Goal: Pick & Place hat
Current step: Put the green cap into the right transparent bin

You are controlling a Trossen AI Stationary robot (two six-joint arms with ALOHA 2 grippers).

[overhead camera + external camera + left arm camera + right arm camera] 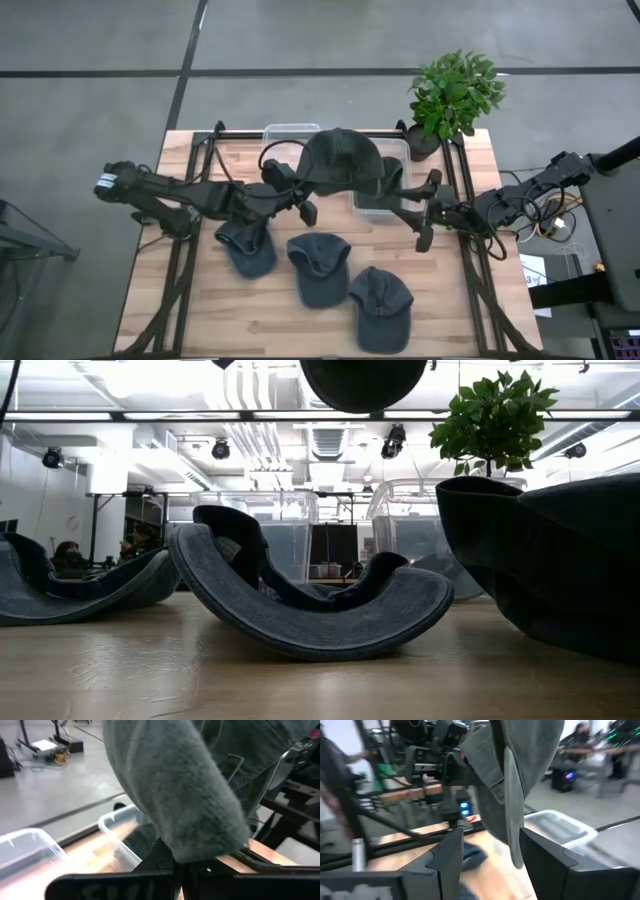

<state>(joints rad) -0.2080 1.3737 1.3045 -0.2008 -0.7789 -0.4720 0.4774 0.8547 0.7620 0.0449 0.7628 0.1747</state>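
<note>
A dark grey-green hat hangs in the air over the far middle of the table, between two clear bins; the low view shows its underside at the top. My left gripper is shut on it at its near-left edge. My right gripper waits open just right of the hat. In the right wrist view the hat's hanging brim shows between and beyond the open fingers, which touch nothing. Three more hats lie on the table's near half. My left gripper pinches the hat by the cloth at its near-left rim, coming level from the table's left. The hat's own cloth covers the fingertips, so one layer or several cannot be told. The hat is lifted clear and droops past the fingers.
Two clear plastic bins stand at the far edge, one left and one right with something dark in it. A potted plant sits at the far right corner. Dark rails run along both table sides.
</note>
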